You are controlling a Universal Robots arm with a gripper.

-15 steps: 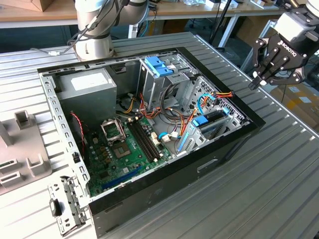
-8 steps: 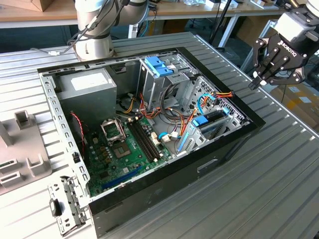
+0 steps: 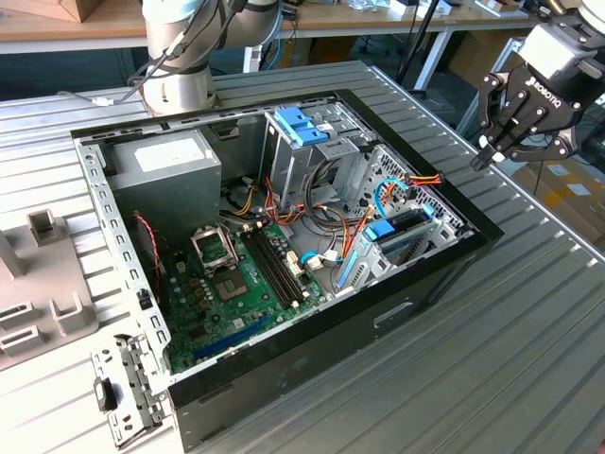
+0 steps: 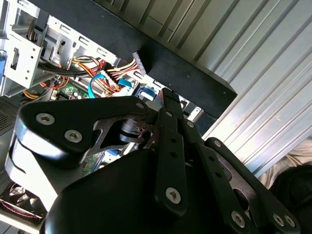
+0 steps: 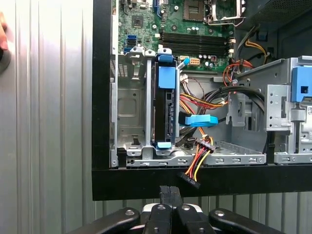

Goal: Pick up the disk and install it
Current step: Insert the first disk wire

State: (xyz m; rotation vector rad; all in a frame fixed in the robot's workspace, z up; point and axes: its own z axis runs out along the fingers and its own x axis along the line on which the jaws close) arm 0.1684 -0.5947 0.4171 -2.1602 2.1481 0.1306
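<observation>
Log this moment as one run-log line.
gripper: shut, empty, outside computer case | disk: seated edge-on in drive cage | power connector: hanging over case edge

Gripper (image 4: 163, 97) linkage masks most of the open computer case (image 4: 195, 78) in the second wrist view. In the first wrist view, the disk (image 5: 163, 109) stands edge-on in its drive cage (image 5: 131, 112), label unseen; the motherboard (image 5: 195, 24) is cropped.

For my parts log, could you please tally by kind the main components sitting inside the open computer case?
Grey boxy power supply: 1
Green motherboard: 1
Silver processor socket frame: 1
Dark hard disk with blue side rails, standing on edge in its bay: 1
Total: 4
</observation>
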